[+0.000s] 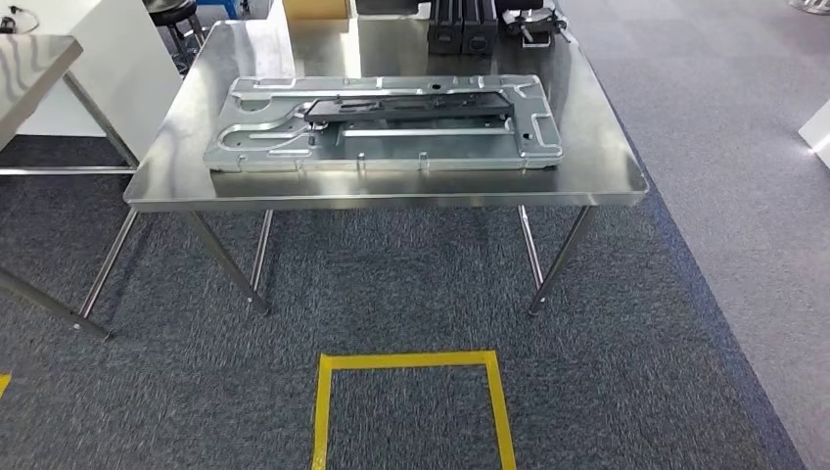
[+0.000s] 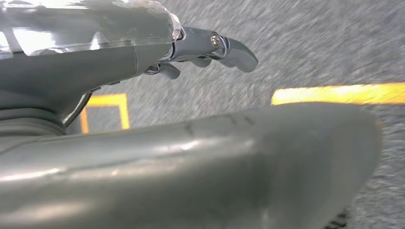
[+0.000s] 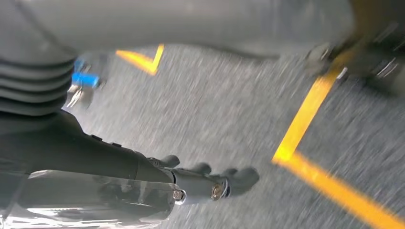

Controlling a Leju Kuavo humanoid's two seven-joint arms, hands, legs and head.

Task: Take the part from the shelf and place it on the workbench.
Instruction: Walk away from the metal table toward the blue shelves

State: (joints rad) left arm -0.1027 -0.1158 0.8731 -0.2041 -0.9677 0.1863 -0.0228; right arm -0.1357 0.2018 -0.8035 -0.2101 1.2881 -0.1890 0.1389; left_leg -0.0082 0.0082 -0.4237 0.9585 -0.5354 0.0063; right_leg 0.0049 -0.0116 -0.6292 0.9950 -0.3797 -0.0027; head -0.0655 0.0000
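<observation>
Part [image 1: 384, 122] lies flat on the steel worktop [image 1: 607, 176], a black rail [image 1: 411, 106] on top; stamped sheet metal, looks stiff, wide, awkward, probably slick; best held at both long edges; left hand [image 2: 210, 47] and right hand [image 3: 210, 179] empty, fingers loosely curled, over carpet.

The desk [image 1: 176, 147] carries a large metal plate [image 1: 391, 147] with a black part [image 1: 411, 106] lying on it across the middle, leaving only a thin bare strip along the near edge and wider bare steel at the left and right edges. Toward the far edge, black boxes [image 1: 462, 27] and a clamp-like tool [image 1: 533, 24] stand in the way near the far right corner, with bare surface at the far left. Both the left hand [image 2: 210, 47] and right hand [image 3: 210, 183] hang over open carpet [image 1: 411, 294] marked with yellow tape [image 1: 411, 362], fingers loosely apart and holding nothing.
</observation>
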